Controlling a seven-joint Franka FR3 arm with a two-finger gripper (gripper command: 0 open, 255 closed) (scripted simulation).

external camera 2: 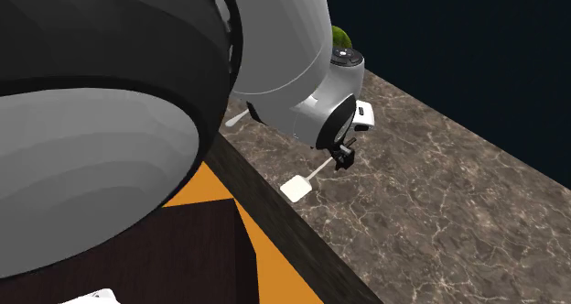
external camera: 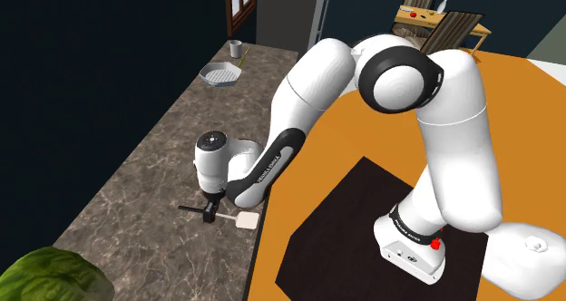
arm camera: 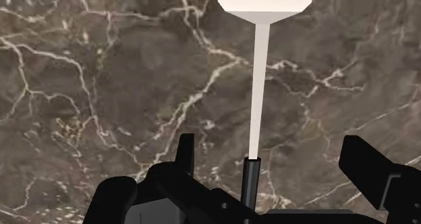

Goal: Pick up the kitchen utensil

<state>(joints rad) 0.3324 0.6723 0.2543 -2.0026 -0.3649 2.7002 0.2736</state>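
We see the gripper (arm camera: 268,152) spread wide, its two black fingers (arm camera: 185,148) standing well apart on either side of the spatula (arm camera: 260,74). The utensil's black handle lies in the gap between them, and neither finger touches it. From the handle a slim white shaft runs away from the hand to a flat, square white blade. The spatula (external camera: 245,219) lies flat on the dark brown countertop (external camera: 136,190), which is veined in white like marble. It sits close to the counter's edge, where an orange surface (external camera: 308,199) begins. In the shoulder view the gripper (external camera: 210,210) points straight down over the handle end. In the second exterior view the gripper (external camera 2: 345,157) hangs just above the spatula (external camera 2: 297,189). Along the dark band of the forearm (external camera: 268,168) we make out pale lettering, too small to read. Farther along the counter stand a white faceted dish (external camera: 219,73) and, beyond it, a small grey cup (external camera: 236,48). A green leafy plant (external camera: 50,276) shows at the shoulder view's lower left. The arm's base rests on a black mat (external camera: 345,227).
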